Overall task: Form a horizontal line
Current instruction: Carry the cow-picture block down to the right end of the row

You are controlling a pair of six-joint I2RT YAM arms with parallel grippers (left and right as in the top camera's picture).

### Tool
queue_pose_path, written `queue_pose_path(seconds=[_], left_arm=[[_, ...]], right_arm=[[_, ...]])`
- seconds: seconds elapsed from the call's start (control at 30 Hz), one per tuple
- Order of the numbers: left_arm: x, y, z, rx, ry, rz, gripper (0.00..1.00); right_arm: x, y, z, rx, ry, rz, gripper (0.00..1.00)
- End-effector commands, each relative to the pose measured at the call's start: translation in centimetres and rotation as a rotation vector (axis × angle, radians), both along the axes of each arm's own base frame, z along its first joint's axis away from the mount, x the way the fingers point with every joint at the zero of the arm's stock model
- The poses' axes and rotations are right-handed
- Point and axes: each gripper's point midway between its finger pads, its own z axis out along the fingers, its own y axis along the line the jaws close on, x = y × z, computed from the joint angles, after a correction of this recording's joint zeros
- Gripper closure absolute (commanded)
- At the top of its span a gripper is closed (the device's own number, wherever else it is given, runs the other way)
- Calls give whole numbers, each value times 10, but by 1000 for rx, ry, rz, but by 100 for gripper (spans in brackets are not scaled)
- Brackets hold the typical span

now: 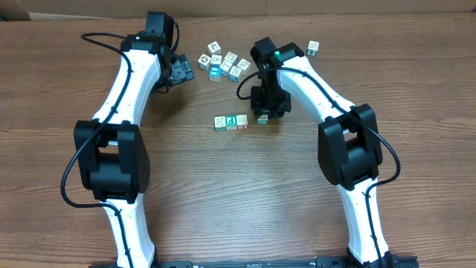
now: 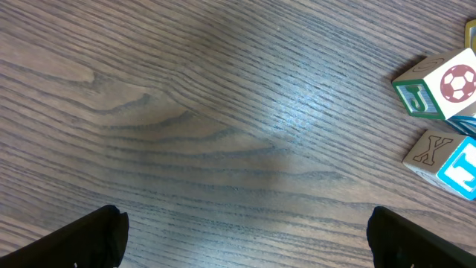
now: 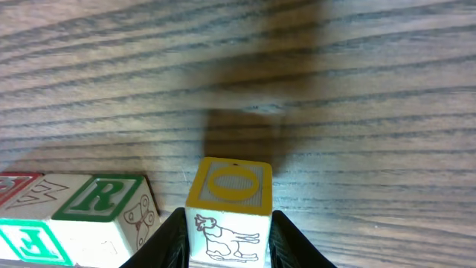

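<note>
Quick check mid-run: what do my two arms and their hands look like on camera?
The left arm and right arm both have white tubular links joined by bulky black joint housings. A thin black cable loops beside each. The left hand and right hand are all black, with blocky black fingers. A small green light glows near the right wrist. No readable markings show.

The brown wooden table (image 1: 223, 193) carries a loose clump of small white-edged picture cubes (image 1: 223, 63) in its far part, and several of them touch. A single picture cube with a green mark (image 1: 313, 48) lies well apart, to the right of the clump. The left wrist view shows a cube with a red football and a green J (image 2: 435, 88) just beside a cube with an X and a blue letter (image 2: 446, 160). A small cube with a yellow-ringed O face (image 3: 229, 197) has a drawn animal on its near side.
</note>
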Motion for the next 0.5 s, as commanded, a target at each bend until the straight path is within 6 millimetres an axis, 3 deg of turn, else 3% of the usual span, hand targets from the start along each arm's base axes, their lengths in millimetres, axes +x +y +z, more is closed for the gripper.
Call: queue_pose_path(seconds=[0.0, 0.17, 0.33, 0.4, 0.47], left_arm=[[4, 1, 0, 14, -3, -13, 0], [4, 1, 0, 14, -3, -13, 0], [4, 1, 0, 14, -3, -13, 0], [4, 1, 0, 14, -3, -13, 0], [4, 1, 0, 14, -3, -13, 0]], right_arm=[[0, 4, 9, 36, -5, -4, 69], [0, 5, 9, 44, -5, -4, 68], [2, 6, 9, 47, -11, -3, 48], [3, 6, 9, 49, -16, -3, 35], [6, 7, 9, 49, -28, -3, 30]])
